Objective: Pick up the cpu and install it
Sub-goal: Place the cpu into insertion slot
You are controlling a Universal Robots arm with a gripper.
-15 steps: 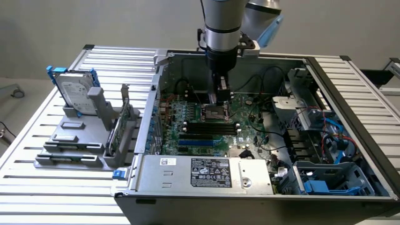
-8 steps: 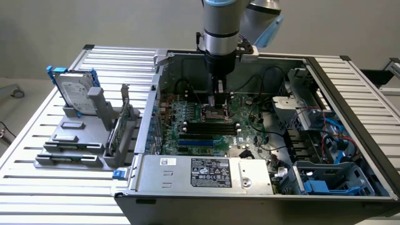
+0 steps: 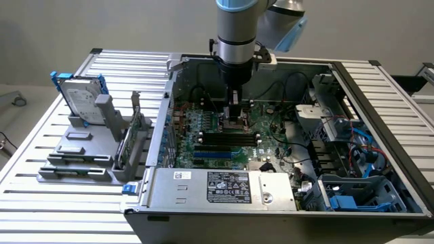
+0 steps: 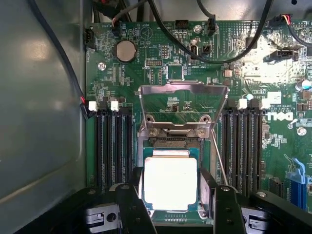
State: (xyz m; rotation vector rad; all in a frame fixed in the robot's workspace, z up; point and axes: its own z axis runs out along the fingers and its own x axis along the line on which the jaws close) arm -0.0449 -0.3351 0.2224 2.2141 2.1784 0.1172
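The cpu [image 4: 170,181], a small square chip with a pale metal top, is held level just above the open socket on the green motherboard [image 4: 161,58]. My gripper [image 4: 171,195] straddles it, and the two black fingers [image 4: 137,195] press against its opposite edges, so the jaws are shut on it. The socket's metal load plate [image 4: 183,105] stands flipped up just beyond the chip, with its thin lever [image 4: 219,156] raised beside it. In the exterior view the gripper [image 3: 234,122] points straight down into the open computer case, low over the middle of the board.
Black memory slots [image 4: 112,146] flank the socket on both sides. Cables [image 4: 195,48] cross the board's far part. The case wall [image 4: 39,122] is close by. A hard drive with blue brackets [image 3: 83,99] stands in a grey rack at the exterior view's left; the power supply [image 3: 224,188] sits in front.
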